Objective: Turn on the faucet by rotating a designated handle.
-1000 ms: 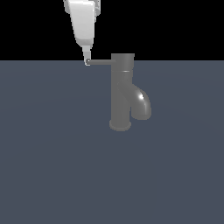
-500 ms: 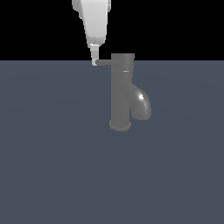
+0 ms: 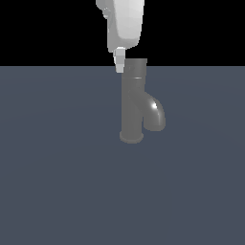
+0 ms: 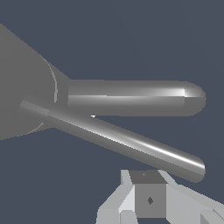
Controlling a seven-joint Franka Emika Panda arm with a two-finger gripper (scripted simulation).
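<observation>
In the exterior view, the faucet (image 3: 132, 103) stood upright on the grey desk (image 3: 57, 182), its spout curving toward the exterior view's right. The white end effector (image 3: 119, 64) hung just beside its top cap; whether it was clenched or released could not be told. In the wrist view, the handle (image 4: 118, 139) lay near one fingertip (image 4: 148, 199), not grasped.

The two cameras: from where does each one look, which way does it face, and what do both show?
Exterior view: off the arm, level, side-on to the faucet on the grey floor; the white gripper hangs by its cap.
Wrist view: on the wrist, looking down along the gripper at the handle and the spout.
Shared: faucet and gripper; the handle shows clearly only in the wrist view.
</observation>
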